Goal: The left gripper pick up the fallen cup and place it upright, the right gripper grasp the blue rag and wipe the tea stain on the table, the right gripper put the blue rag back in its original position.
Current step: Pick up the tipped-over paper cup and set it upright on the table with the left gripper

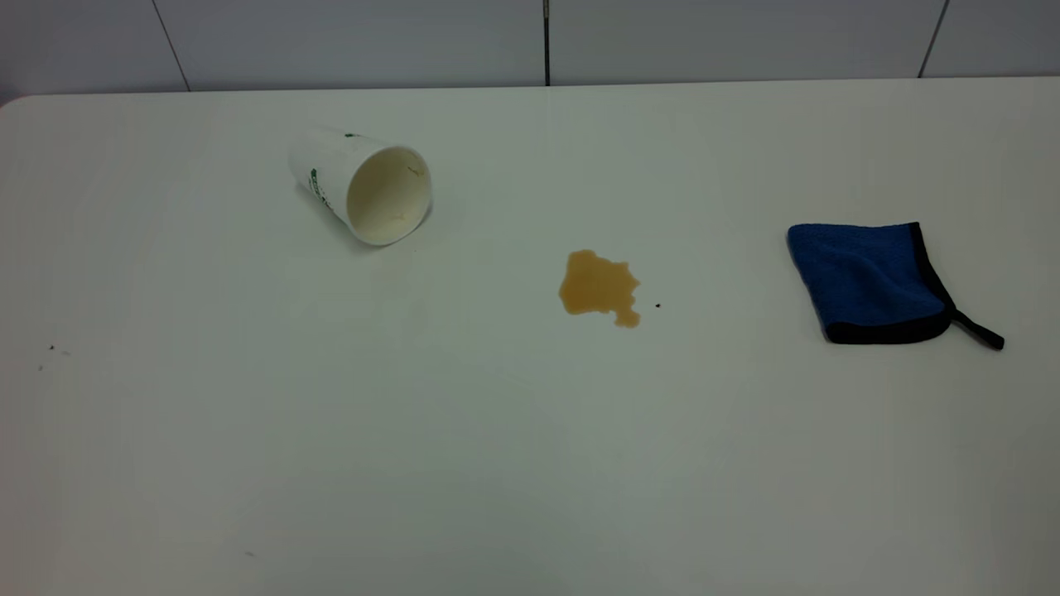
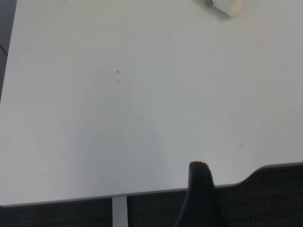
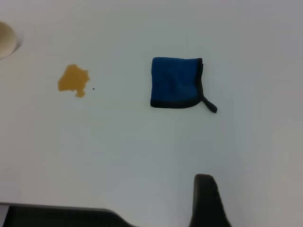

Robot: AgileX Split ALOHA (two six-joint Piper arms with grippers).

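The white paper cup lies on its side at the back left of the table, with its cream inside facing the front. The amber tea stain sits mid-table, to the right of the cup. The blue rag lies flat at the right, its black loop tail pointing right. Neither gripper shows in the exterior view. A black part of my left gripper hangs over the table's near edge, far from the cup. A black part of my right gripper hangs well short of the rag and the stain.
A tiny dark speck lies just right of the stain. A few small specks mark the table's left side. The table's back edge meets a grey panelled wall. A dark floor shows beyond the table's near edge.
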